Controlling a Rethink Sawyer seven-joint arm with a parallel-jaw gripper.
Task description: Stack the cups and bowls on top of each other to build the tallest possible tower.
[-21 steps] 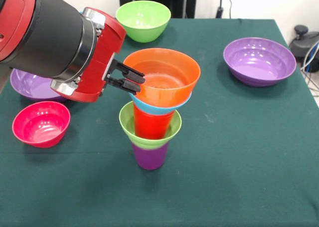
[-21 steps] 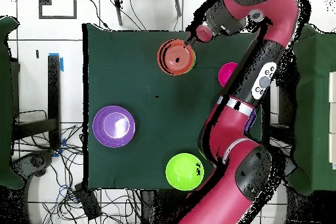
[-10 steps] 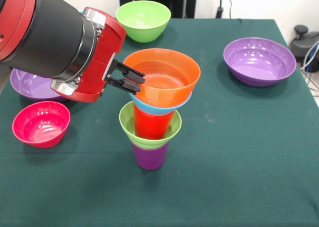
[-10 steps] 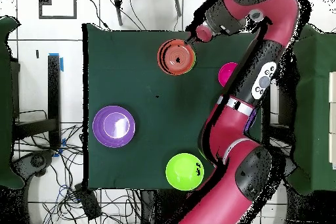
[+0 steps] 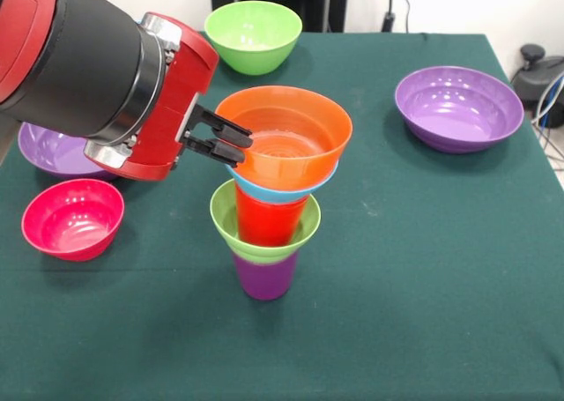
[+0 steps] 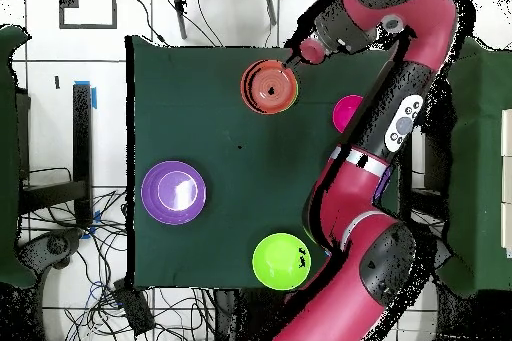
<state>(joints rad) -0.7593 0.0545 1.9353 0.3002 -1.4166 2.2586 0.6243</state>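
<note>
Standing nearest on the green table (image 5: 423, 313) is the purple cup (image 5: 264, 276), the only footing the tower (image 5: 269, 198) has. In it sit a small lime green bowl (image 5: 225, 218), the red cup (image 5: 264, 220), a small blue bowl (image 5: 273, 189), and on top the orange bowl (image 5: 286, 137), which looks tilted. My gripper (image 5: 231, 141) is pinched on the orange bowl's rim, fingers one over the other.

My worry is the narrow base under a wide top: any sideways drag as I let go could tip the whole stack, and an unseated orange bowl could slide off the blue one.

To the side sit the pink bowl (image 5: 72, 218) and a purple bowl (image 5: 53, 150); farther back are another purple bowl (image 5: 458, 108) and a large lime green bowl (image 5: 253, 35), clear of a fall, I judge.
</note>
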